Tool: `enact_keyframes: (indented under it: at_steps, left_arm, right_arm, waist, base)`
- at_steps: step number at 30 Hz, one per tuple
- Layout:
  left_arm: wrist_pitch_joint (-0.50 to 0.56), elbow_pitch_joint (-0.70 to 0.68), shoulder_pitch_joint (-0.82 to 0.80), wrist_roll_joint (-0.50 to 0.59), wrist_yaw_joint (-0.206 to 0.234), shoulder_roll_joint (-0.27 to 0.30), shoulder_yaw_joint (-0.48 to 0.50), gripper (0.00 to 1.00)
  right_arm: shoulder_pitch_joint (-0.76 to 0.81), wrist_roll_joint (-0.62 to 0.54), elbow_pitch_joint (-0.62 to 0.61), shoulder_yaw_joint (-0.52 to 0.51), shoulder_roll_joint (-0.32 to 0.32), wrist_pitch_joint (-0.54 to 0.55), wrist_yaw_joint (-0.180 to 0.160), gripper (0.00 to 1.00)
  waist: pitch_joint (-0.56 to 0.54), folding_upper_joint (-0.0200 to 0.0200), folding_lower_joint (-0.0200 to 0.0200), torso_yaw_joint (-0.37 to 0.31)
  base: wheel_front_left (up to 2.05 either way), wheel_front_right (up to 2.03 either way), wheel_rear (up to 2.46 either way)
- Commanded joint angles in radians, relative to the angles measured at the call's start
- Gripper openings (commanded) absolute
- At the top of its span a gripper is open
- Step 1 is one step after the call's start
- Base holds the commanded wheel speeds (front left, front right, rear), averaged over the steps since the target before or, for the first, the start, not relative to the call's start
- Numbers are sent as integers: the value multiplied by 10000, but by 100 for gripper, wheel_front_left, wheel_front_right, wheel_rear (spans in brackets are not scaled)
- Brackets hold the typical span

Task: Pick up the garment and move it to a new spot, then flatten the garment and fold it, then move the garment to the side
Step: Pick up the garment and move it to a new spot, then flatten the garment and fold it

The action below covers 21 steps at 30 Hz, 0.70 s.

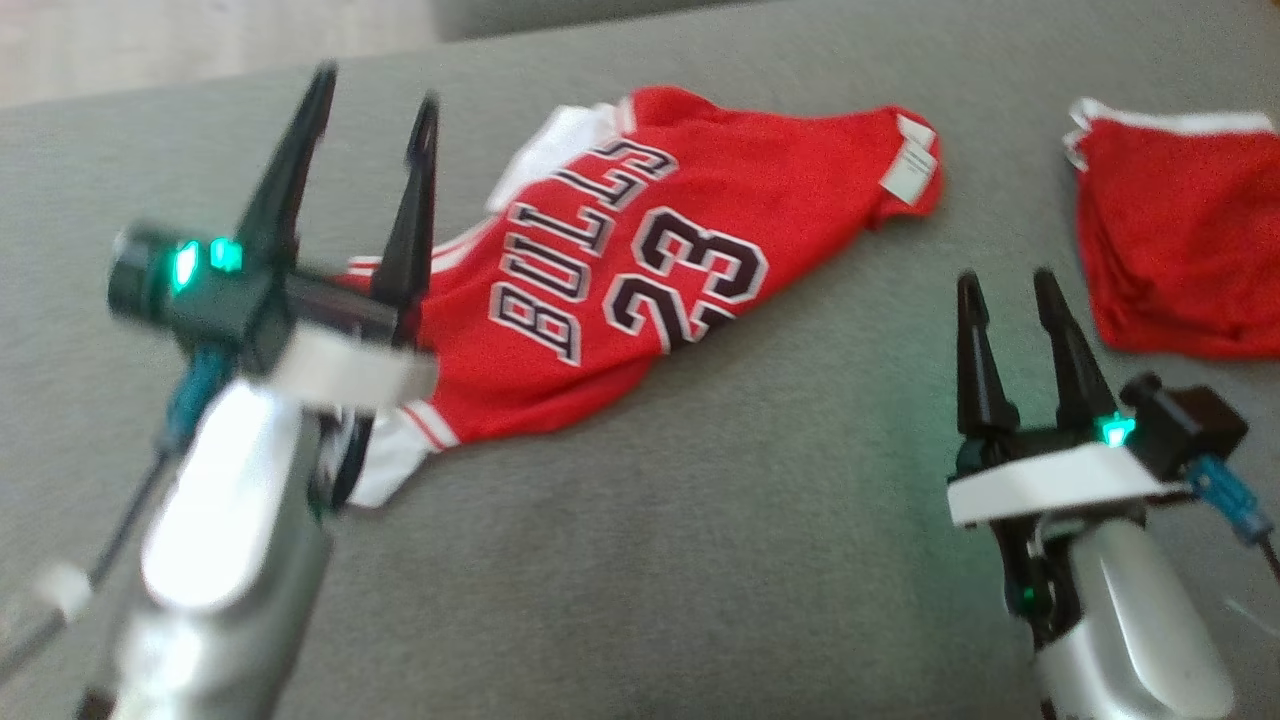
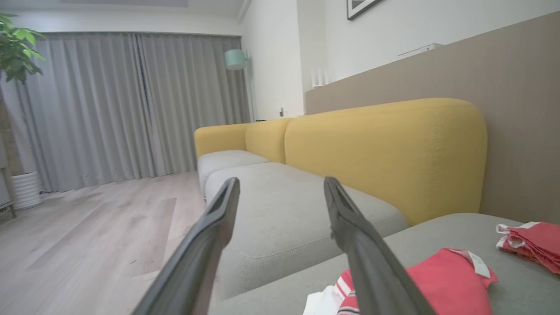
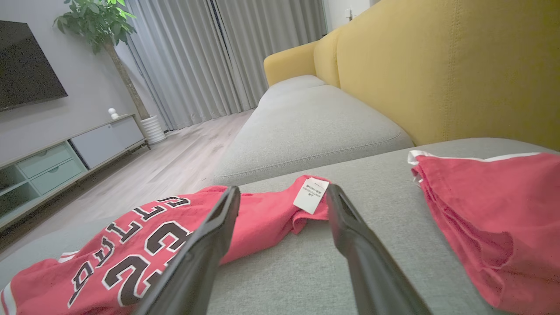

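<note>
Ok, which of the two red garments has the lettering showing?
The Bulls 23 jersey by the left gripper. The other red garment, near the right gripper, is plain with white trim.

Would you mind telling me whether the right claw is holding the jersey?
No, the right claw stands open over bare cushion, apart from the jersey.

- Jersey [image 1: 640,270]: red, white trim, black "BULLS 23" outlined white.
- Second garment [image 1: 1180,230], 2 o'clock: red, white edge band.
- Sofa seat [image 1: 700,560]: plain grey weave; backrest [image 2: 385,153]: mustard yellow.
- Curtains [image 2: 131,105]: grey.
- Floor [image 2: 87,245]: pale wood grain.
</note>
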Motion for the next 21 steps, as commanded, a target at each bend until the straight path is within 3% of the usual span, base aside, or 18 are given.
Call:
enact_keyframes:
  at_steps: [1, 12, 21]
  left_arm:
    - [-38, -635, 415, -45, 154, 141, 648, 100]
    - [-39, -1450, 3514, -163, 369, -714, 1801, 100]
    - [-39, -1186, 3535, 371, 7, -1083, 2041, 100]
  right_arm:
    - [106, -116, -225, 93, -18, -109, -7, 100]
    - [704, -85, -16, 87, -18, -109, -7, 100]
    - [546, -39, -67, 231, -18, -109, -7, 100]
  waist:
    - [-620, 0, 1, 683]
    - [-1226, 0, 1, 1245]
    - [-1050, 0, 1, 1091]
  base:
    - [0, 0, 0]
    - [0, 0, 0]
    - [0, 0, 0]
